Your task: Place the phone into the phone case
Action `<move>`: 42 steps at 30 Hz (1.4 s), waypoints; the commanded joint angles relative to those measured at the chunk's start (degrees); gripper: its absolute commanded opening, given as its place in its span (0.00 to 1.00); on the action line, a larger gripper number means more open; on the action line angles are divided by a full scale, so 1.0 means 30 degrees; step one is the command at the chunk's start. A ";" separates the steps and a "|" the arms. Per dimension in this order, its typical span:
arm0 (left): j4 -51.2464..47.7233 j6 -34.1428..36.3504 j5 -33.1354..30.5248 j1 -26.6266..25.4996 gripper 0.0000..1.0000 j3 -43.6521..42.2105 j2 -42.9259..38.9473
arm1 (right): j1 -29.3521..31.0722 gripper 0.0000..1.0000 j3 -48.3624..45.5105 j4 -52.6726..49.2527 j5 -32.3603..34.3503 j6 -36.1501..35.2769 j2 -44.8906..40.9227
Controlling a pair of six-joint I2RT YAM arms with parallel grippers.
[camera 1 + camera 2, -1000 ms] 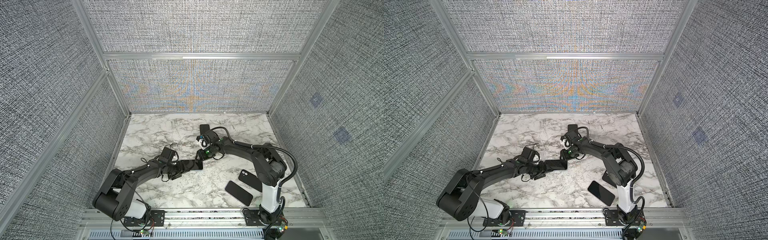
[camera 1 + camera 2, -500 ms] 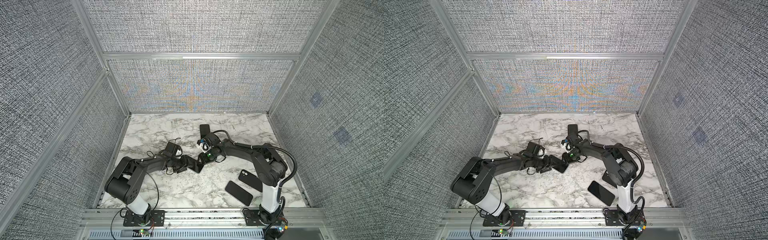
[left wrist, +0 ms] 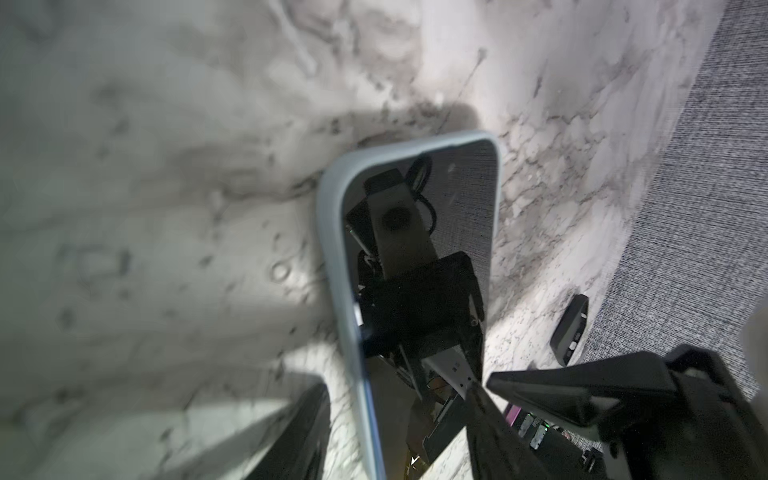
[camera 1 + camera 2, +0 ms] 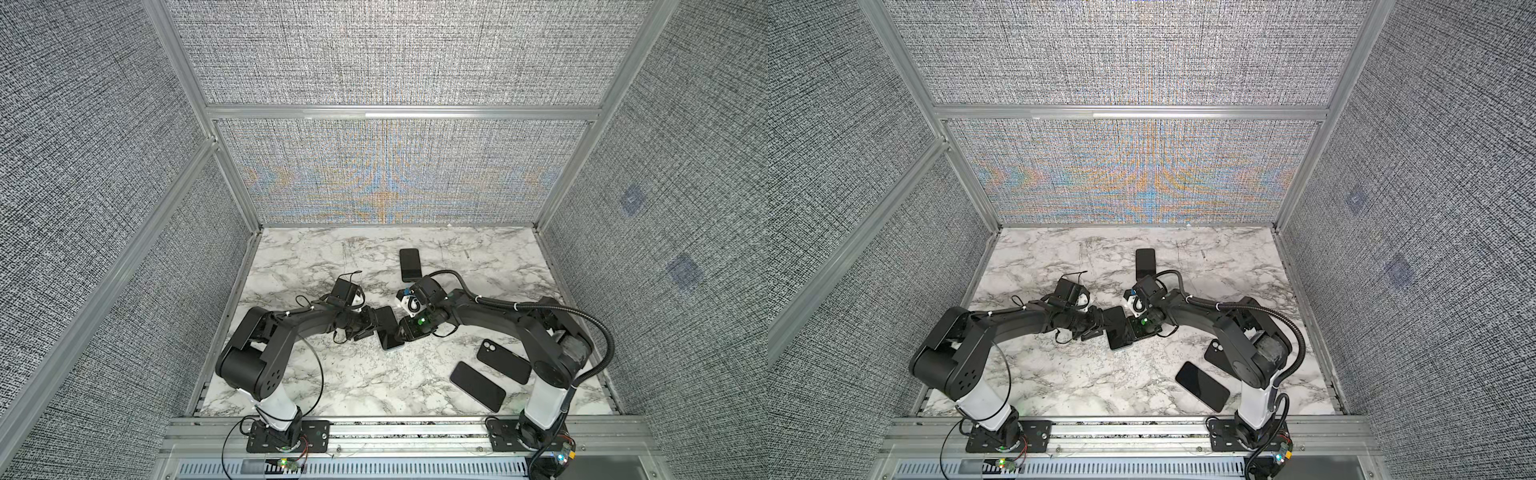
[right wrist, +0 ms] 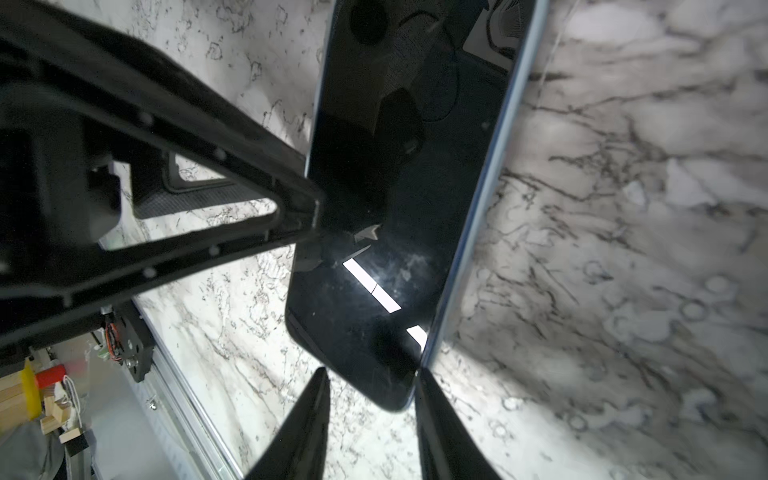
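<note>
The phone (image 4: 388, 332) (image 4: 1119, 332) lies screen up mid-table, its black glass (image 3: 415, 249) (image 5: 395, 208) edged by the light blue phone case (image 3: 332, 232) (image 5: 490, 174). My left gripper (image 4: 372, 328) (image 3: 397, 384) stands open astride one end. One of its fingers (image 3: 486, 411) rests at the phone's edge and the other (image 3: 299, 436) stands apart. My right gripper (image 4: 401, 330) (image 5: 371, 370) is open at the opposite end. One of its fingertips (image 5: 432, 399) touches the blue corner, and the other (image 5: 311, 407) is clear of it.
A black phone (image 4: 410, 264) (image 4: 1145, 262) lies behind the grippers. At the front right lie a dark slab with two camera rings (image 4: 503, 360) and a plain black one (image 4: 477, 385) (image 4: 1202, 384), beside the right arm's base. Fabric walls enclose the marble table (image 4: 332, 382).
The left arm has folded up at its elbow while its gripper stayed at the phone. The right gripper has moved level to the phone's other end. Both pairs of jaws have narrowed.
</note>
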 commanded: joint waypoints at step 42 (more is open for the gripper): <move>-0.6422 -0.2481 -0.3177 -0.3269 0.18 0.1832 0.0265 | 0.0001 0.38 -0.2157 0.3527 -0.1417 0.1217 -0.0247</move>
